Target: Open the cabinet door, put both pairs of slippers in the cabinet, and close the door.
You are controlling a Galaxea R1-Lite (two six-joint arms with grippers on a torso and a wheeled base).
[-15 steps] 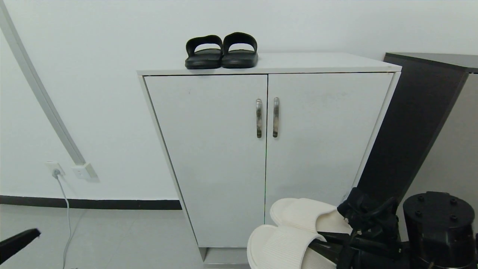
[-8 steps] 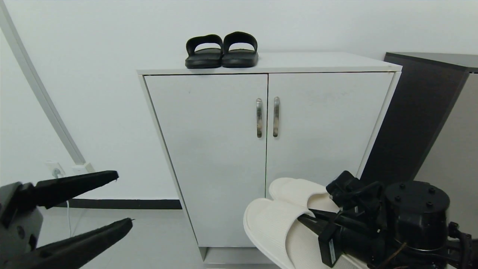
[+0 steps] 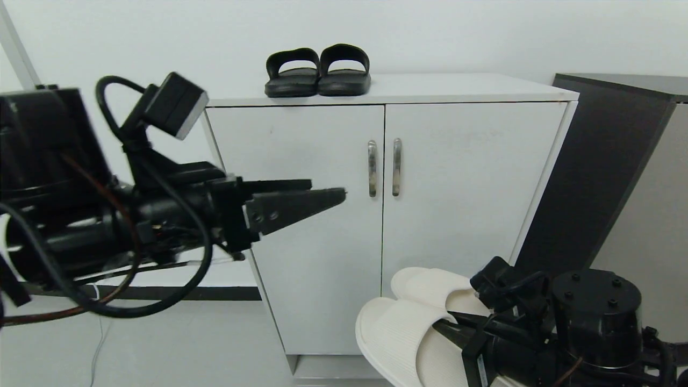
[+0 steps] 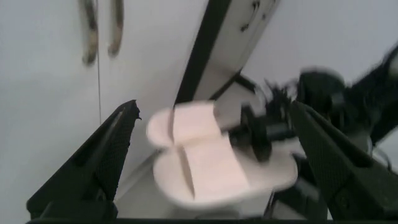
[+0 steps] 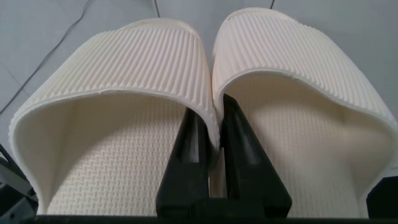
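Door opening appears to be in hand; the cabinet (image 3: 322, 269) is standing closed. Left gripper (image 3: 328, 188), jaws apart, is hovering left of the handles (image 3: 372, 168) and probably needs closing on one. Right gripper (image 5: 214, 115) is clamping white slippers (image 3: 392, 333), lower right.

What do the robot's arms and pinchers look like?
Both arms are black. The left gripper has long, flat, pointed fingers with small screw holes, a boxy camera with a grey face above it, and thick looping black cables. The right gripper has smooth, tapering black fingers, and behind it sits a round black cap dotted with bolts.
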